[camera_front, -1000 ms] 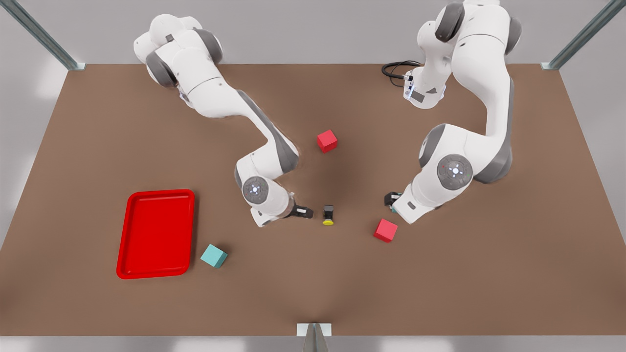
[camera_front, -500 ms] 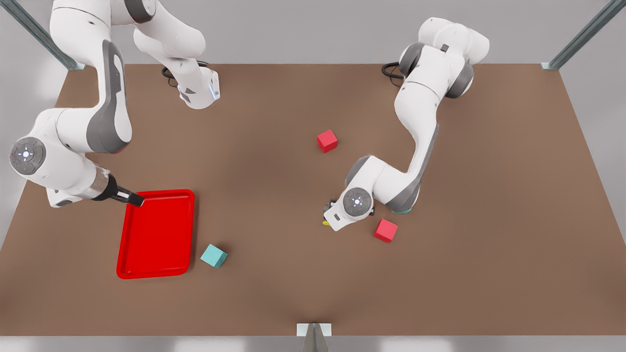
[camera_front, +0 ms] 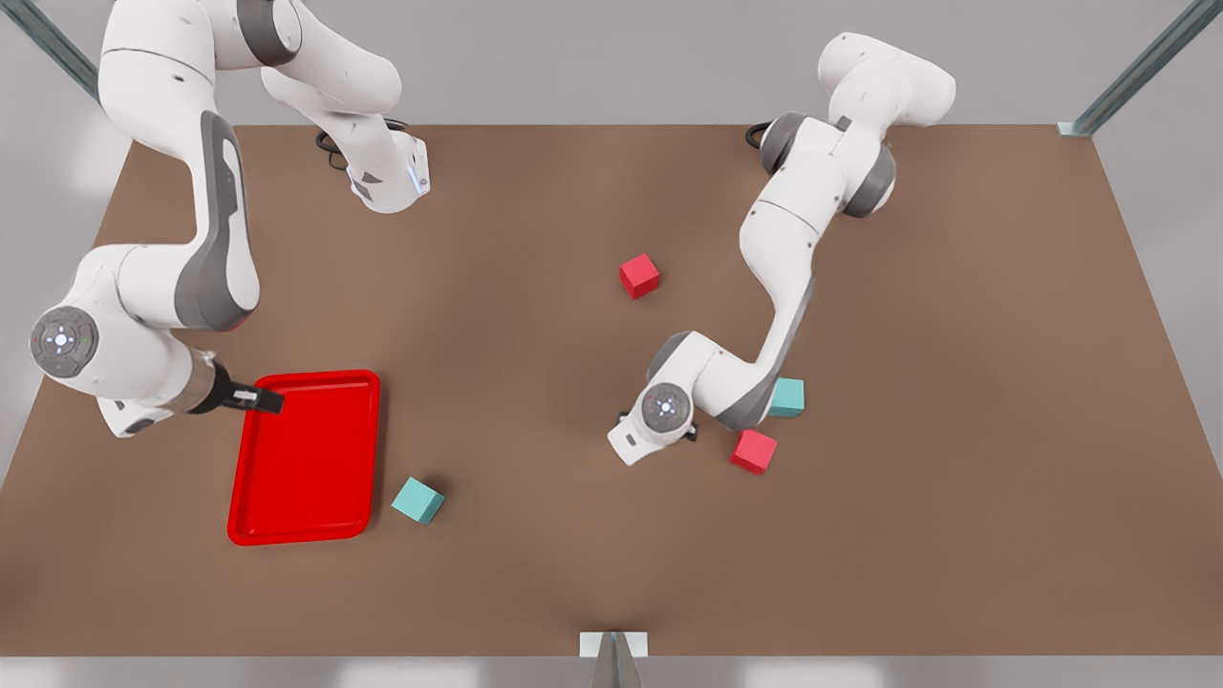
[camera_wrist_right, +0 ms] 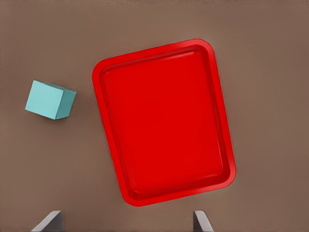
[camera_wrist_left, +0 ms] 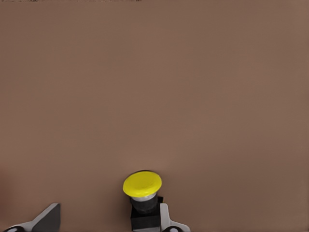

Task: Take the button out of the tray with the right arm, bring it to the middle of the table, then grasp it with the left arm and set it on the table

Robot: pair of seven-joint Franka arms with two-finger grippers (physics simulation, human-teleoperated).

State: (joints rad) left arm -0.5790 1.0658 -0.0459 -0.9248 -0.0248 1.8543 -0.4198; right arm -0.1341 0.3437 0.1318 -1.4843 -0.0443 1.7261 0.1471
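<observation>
The button [camera_wrist_left: 142,184], a yellow cap on a dark body, lies on its side on the brown table [camera_front: 535,535] near its middle. My left gripper [camera_wrist_left: 108,218] is open around it, and the button's body sits close against one finger [camera_wrist_left: 170,223]. In the front view that arm's wrist [camera_front: 659,413] covers the button. The red tray [camera_front: 306,459] lies at the front view's left and holds nothing [camera_wrist_right: 164,121]. My right gripper [camera_front: 266,399] hovers open over the tray's far left corner, its fingertips [camera_wrist_right: 49,220] wide apart.
A teal cube [camera_front: 418,500] lies just right of the tray and shows in the right wrist view [camera_wrist_right: 50,100]. A red cube [camera_front: 754,451] and a second teal cube [camera_front: 788,397] sit close beside the left arm. Another red cube [camera_front: 638,275] lies farther back.
The right arm left the button in the middle and swung back to the tray's corner. The left arm came down over the button, uncovering the teal cube behind it.
</observation>
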